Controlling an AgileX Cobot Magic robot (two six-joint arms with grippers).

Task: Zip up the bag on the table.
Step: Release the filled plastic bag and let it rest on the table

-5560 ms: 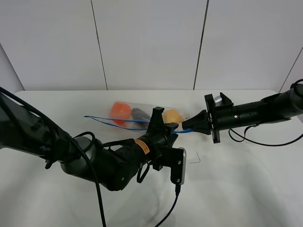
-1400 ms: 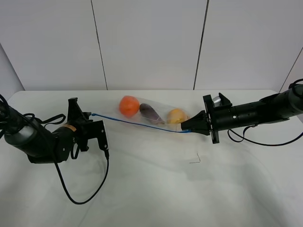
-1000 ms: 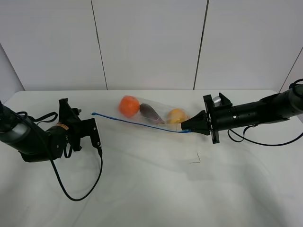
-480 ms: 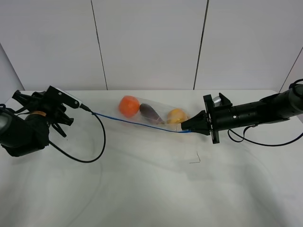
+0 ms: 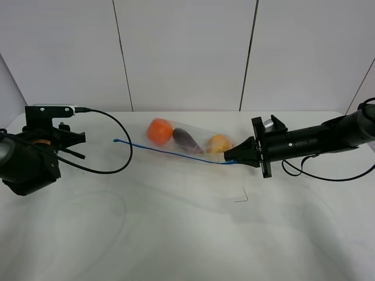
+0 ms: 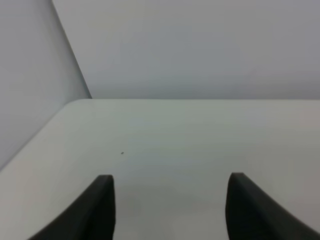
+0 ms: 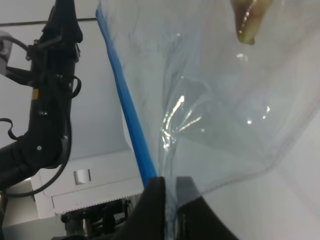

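Note:
The clear bag (image 5: pixel 193 146) lies on the white table (image 5: pixel 176 234) with an orange (image 5: pixel 159 131), a purple eggplant (image 5: pixel 187 139) and a yellow fruit (image 5: pixel 218 143) inside. Its blue zip strip (image 5: pixel 170 153) runs as one thin line from the free left end to the right gripper (image 5: pixel 230 158). That gripper is shut on the strip's right end, as the right wrist view (image 7: pixel 170 200) shows with the strip (image 7: pixel 127 110). My left gripper (image 5: pixel 75 145) is open and empty at the far left, apart from the bag. The left wrist view (image 6: pixel 172 210) shows only bare table.
A small thin dark mark (image 5: pixel 241 198) lies on the table in front of the right gripper. The left arm's black cable (image 5: pixel 117 158) loops over the table close to the strip's left end. White wall panels stand behind the table's far edge.
My left gripper slid left along the zip strip, let go at its left end and drew back to the far left, turning away. The bag shifted and straightened; the right gripper stayed still.

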